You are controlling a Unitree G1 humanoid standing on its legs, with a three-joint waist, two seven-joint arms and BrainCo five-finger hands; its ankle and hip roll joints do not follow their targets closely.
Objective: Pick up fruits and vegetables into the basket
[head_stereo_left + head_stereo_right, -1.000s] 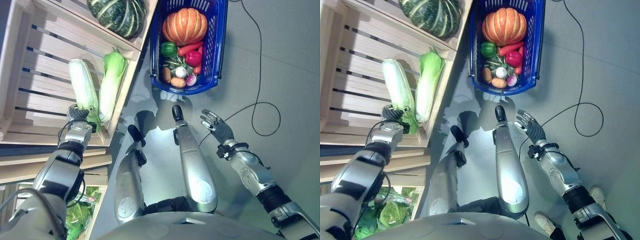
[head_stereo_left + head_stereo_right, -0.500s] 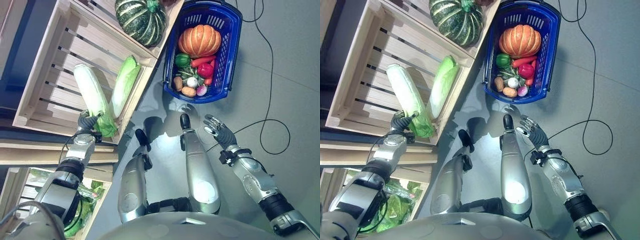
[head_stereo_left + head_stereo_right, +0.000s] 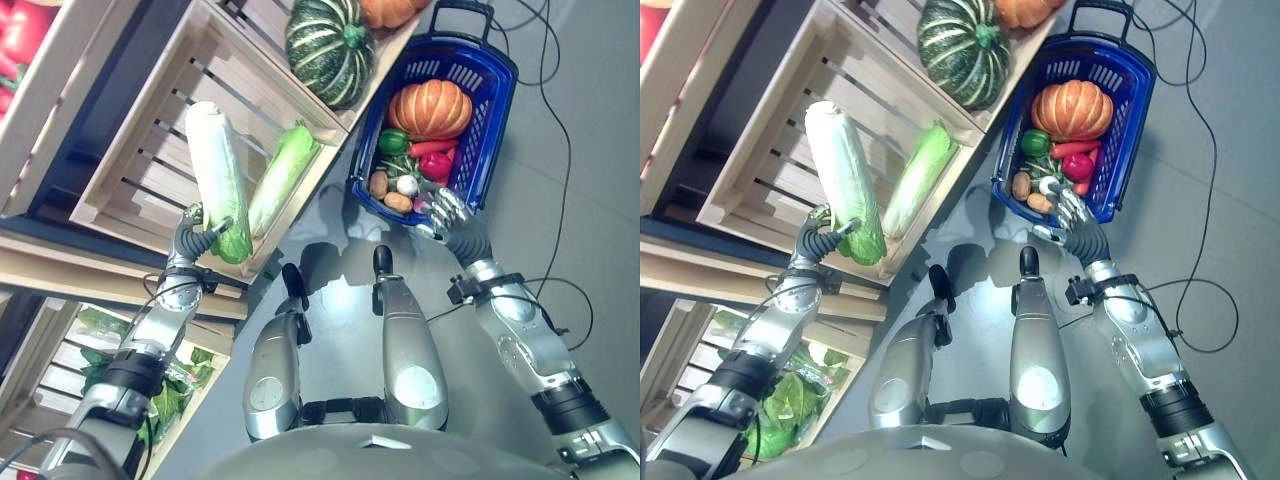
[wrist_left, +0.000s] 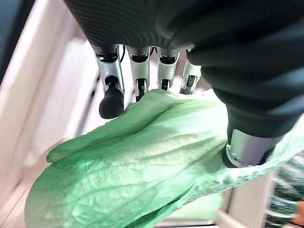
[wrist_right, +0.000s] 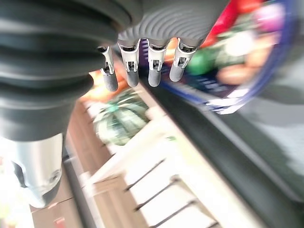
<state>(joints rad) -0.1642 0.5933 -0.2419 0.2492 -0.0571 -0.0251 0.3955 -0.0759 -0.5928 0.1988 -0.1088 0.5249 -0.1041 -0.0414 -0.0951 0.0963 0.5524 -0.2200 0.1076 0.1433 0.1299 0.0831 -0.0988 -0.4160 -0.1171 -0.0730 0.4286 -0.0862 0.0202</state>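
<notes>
- The left robot hand [image 3: 193,230] has its fingers and thumb curled around the leafy green end of a long white-and-green napa cabbage [image 3: 220,180], and the cabbage stands up from the hand above the slatted wooden crate [image 3: 140,170].
- In the left wrist view the fingers [image 4: 110,90] and the thumb close on the green leaves, so the hold is on the soft end and not on the firm white part.
- I judge the step in hand is to carry this cabbage over to the blue plastic basket [image 3: 495,130] on the grey floor. To do it well, the hand should keep its hold tight and move smoothly, because the long heavy part can swing or the leaves can tear.
- A second pale green cabbage [image 3: 282,178] lies in the crate just beside the held one.
- The basket already holds an orange pumpkin [image 3: 430,108] and smaller vegetables, so the free room looks little; the cabbage probably must lie on top.
- The right robot hand [image 3: 1068,212] is relaxed and holds nothing, at the near rim of the basket.
</notes>
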